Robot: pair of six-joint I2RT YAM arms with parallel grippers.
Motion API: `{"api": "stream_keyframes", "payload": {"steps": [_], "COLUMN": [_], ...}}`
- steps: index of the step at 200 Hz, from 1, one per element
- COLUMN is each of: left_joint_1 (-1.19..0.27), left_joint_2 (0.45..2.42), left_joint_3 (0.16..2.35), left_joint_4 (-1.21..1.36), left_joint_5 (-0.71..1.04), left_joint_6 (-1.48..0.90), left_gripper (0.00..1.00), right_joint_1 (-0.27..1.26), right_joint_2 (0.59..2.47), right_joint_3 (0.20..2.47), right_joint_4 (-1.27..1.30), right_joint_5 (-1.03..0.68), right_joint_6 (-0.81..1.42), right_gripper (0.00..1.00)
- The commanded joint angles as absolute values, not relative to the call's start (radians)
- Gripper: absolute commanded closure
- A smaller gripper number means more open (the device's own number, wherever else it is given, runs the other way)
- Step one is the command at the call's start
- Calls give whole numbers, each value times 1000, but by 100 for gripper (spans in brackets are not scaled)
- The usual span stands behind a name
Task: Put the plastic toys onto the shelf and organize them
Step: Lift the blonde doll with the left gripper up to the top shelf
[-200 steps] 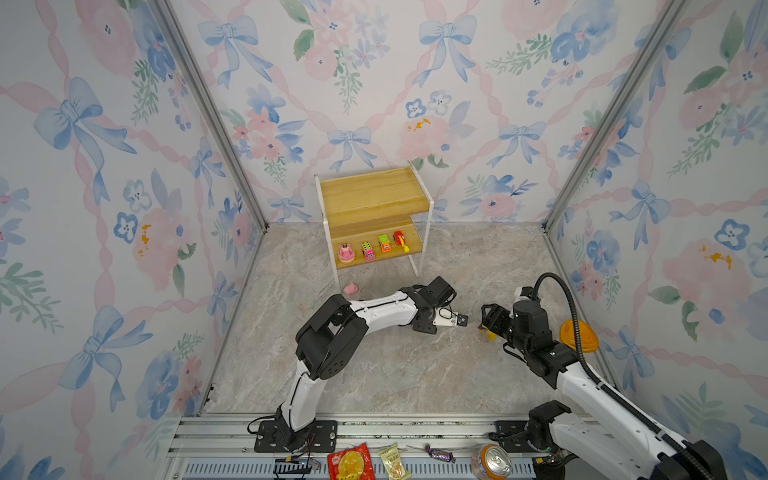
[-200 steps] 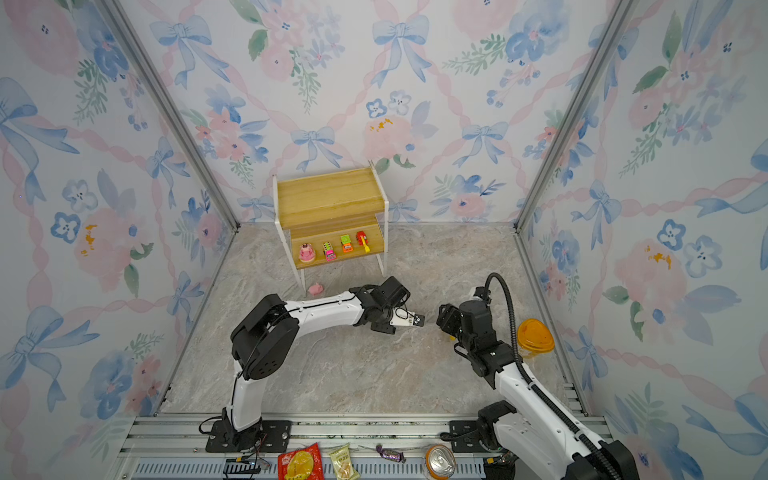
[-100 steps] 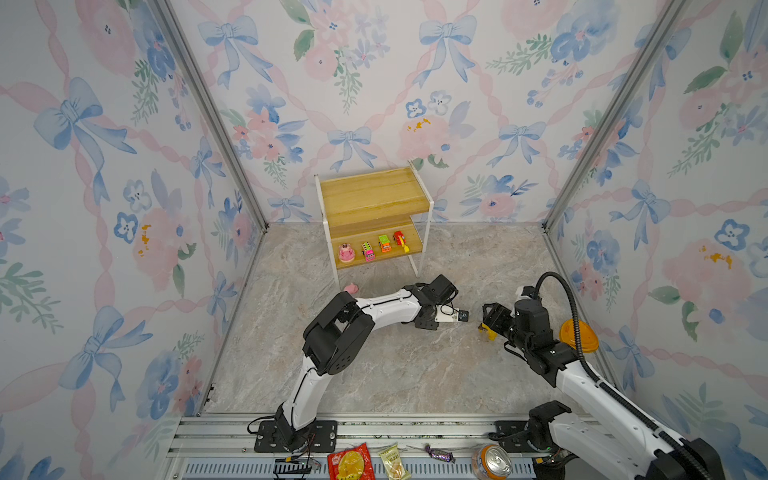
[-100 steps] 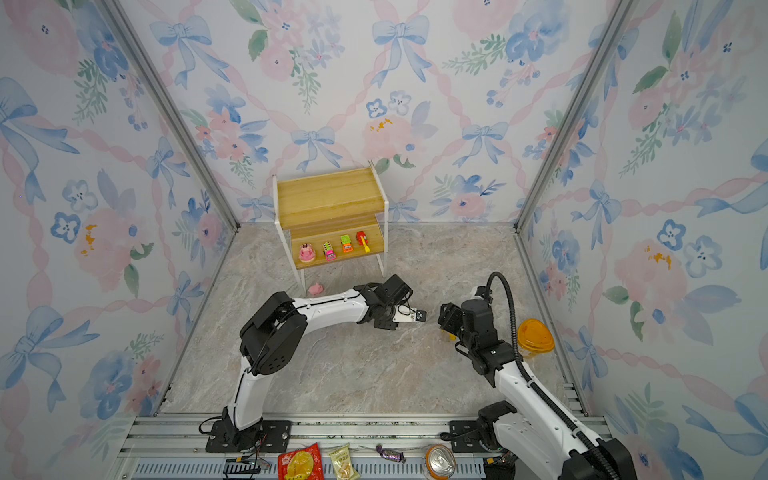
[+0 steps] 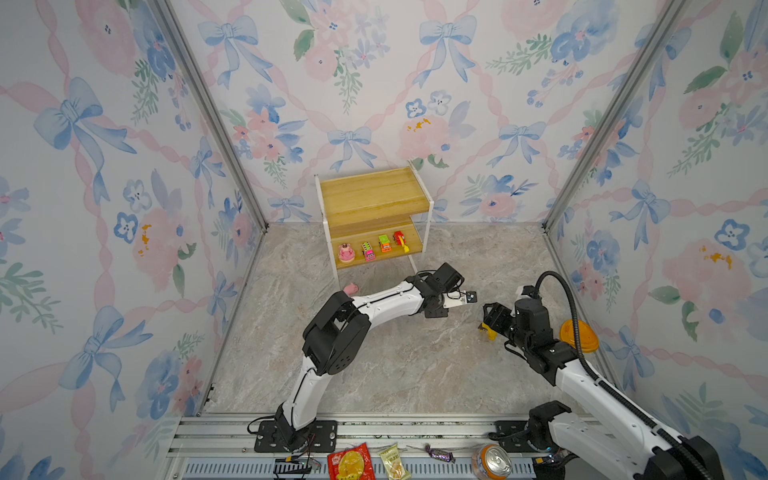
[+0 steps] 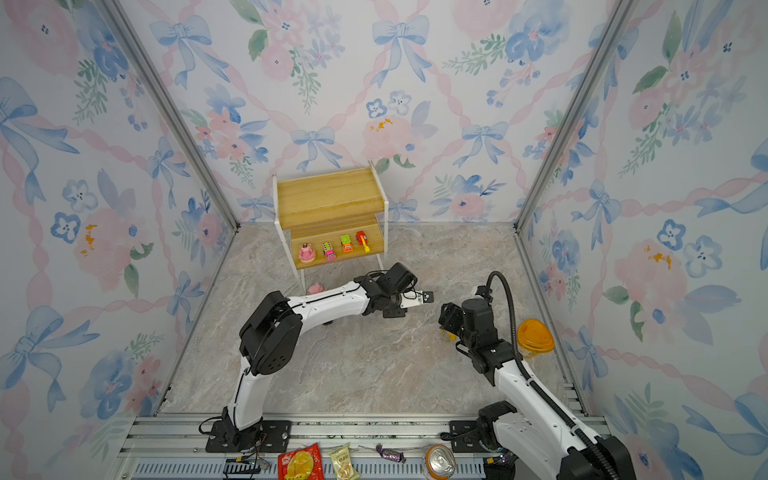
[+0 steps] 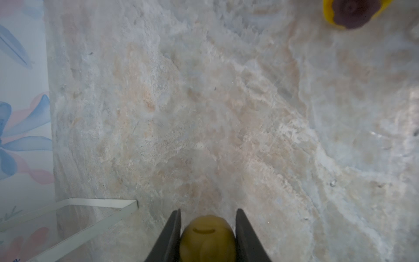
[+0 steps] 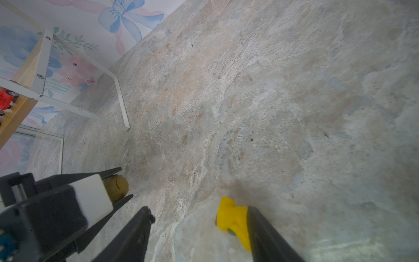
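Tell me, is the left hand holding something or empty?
Holding. In the left wrist view the left hand has both fingers pressed against the sides of a rounded yellowish toy.

The shelf (image 5: 374, 208) has a bare upper board in both top views, open from above and from the front. Along the front of its lower board stands a row of four: round pink figure (image 5: 346, 252), pink car (image 5: 368, 251), green-orange car (image 5: 384, 243) and red car (image 5: 400, 241). The gaps between them are narrow, and the upper board roofs the back. A pink pig (image 5: 351, 288) lies by the shelf's front left leg. The left arm (image 5: 390, 301) stretches across in front of the shelf. Off the shelf's front right corner, the left gripper (image 5: 471, 296), clamped on a yellow-haired figure (image 7: 207, 238), nearly meets the spread right gripper (image 5: 487, 322). The marble surface (image 5: 286, 299) left of the shelf lies open.
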State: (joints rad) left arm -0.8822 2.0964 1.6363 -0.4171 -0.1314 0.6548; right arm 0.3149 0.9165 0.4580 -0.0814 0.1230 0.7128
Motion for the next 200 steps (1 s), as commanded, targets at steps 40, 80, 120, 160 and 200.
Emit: {"api": "stream_keyframes", "payload": {"steps": [40, 80, 120, 160, 200], "left_joint_1": [-862, -842, -831, -773, -714], "left_joint_2": [1956, 1890, 1839, 1812, 1799], "left_joint_3": [1759, 1839, 1925, 1979, 1997], "left_joint_4": [-410, -380, -317, -213, -164], "left_joint_5": [29, 22, -71, -158, -276], "left_joint_6": [338, 197, 73, -75, -162], "left_gripper": [83, 82, 80, 75, 76], "right_joint_1": [308, 308, 308, 328, 371], "right_joint_2": [839, 774, 762, 761, 758], "right_joint_3": [504, 517, 534, 537, 540], "right_joint_4": [-133, -172, -193, -187, -195], "right_joint_5": [177, 214, 220, 222, 255], "right_joint_6": [678, 660, 643, 644, 639], "right_gripper": [31, 31, 32, 32, 32]}}
